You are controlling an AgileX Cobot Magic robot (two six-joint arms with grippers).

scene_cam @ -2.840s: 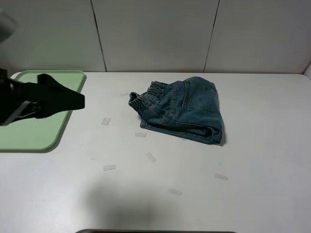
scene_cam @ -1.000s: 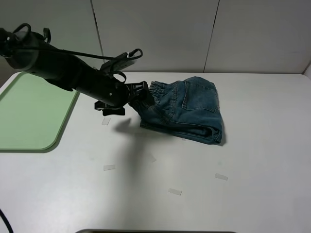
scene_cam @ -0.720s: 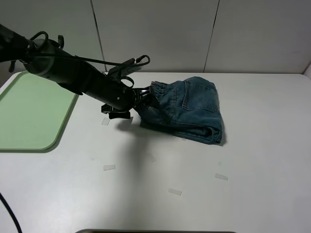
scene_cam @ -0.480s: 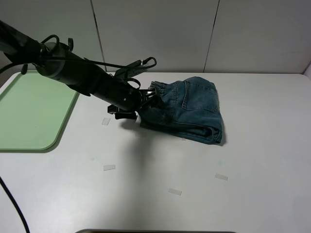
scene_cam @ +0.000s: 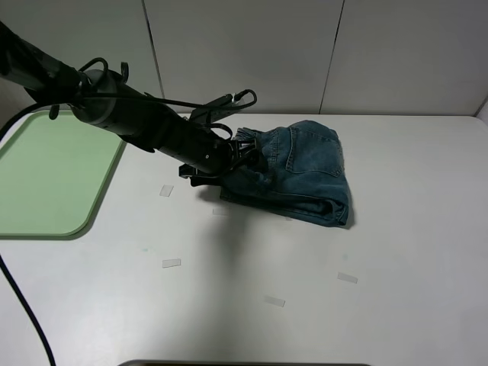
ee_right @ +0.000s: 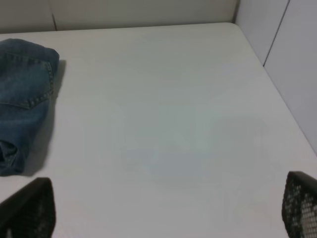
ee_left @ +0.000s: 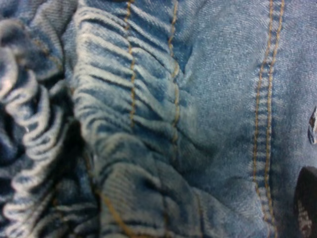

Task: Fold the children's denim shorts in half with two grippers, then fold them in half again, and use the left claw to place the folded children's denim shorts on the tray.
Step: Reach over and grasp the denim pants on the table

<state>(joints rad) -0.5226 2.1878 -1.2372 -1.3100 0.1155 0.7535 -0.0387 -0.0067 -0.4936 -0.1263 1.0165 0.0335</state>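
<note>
- The shorts [scene_cam: 293,171] lie folded in a compact bundle on the table [scene_cam: 396,252], just right of centre in the upper half of the high view, with the gathered waistband [scene_cam: 248,141] turned toward the left.
- The tray [scene_cam: 46,179] sits at the left edge of that view, well apart from the shorts.
- Handling, as a judgement: soft, limp denim — light, not fragile, not slippery. The layers will likely sag and slide open if lifted by one thin edge.
- Hold point, as a judgement: the waistband end, where the elastic bunches the layers into a thick ridge. A bite through all layers there should keep the fold together.
- The left gripper [scene_cam: 240,152] reaches in from the upper left of the high view and is at the waistband end. Its wrist view is filled with puckered elastic [ee_left: 129,124] and orange stitching — very close to the cloth, probably touching it.
- Its jaws stand spread wide; no pinch on the cloth can be made out.
- The right gripper [ee_right: 168,208] does not appear in the high view. Its wrist view shows its tips far apart over bare table, holding nothing, with the shorts at the left edge of that frame, well apart.
</note>
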